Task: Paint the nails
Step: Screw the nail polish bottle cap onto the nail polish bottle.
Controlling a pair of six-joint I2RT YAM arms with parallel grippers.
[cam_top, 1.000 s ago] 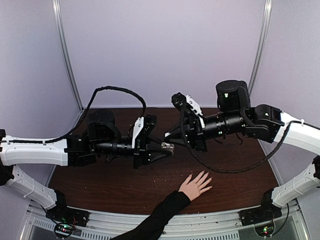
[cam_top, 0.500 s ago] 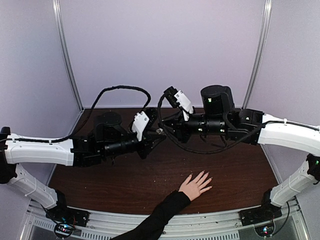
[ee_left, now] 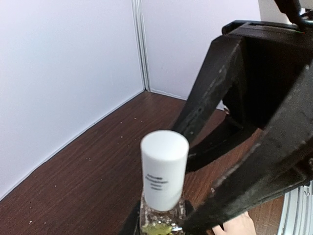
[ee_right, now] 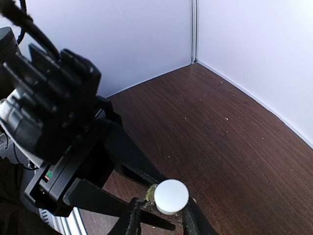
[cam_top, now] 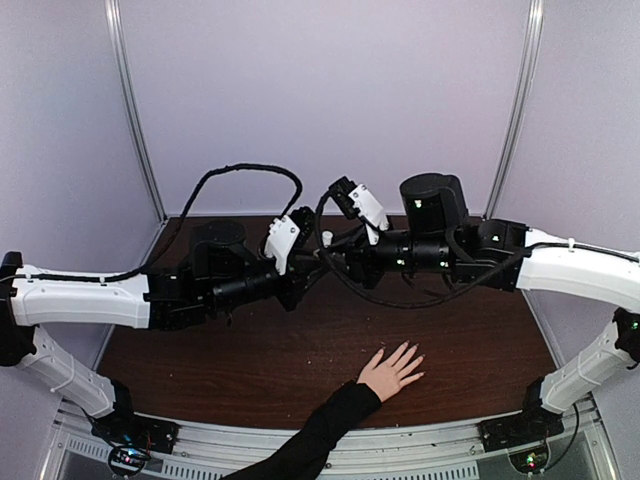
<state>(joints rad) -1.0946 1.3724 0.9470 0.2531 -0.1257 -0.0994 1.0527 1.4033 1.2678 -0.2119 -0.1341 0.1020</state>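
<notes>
A light-skinned hand with a black sleeve lies flat on the brown table near the front edge, fingers spread. Its tiny pale nails point to the right rear. My left gripper is shut on the glass body of a small clear bottle with a white cap, held upright above the table's middle. My right gripper meets it from the right, its jaws open on either side of the cap, with a gap on the left side. The right gripper also shows in the top view.
The brown table is walled by pale panels at the back and sides. Black cables loop over both arms. Part of the hand shows at the bottom of the left wrist view, below the grippers.
My left gripper moved the bottle towards the back. My right arm swung left, and its jaws put the white cap on the bottle and opened. The hand has not moved.
</notes>
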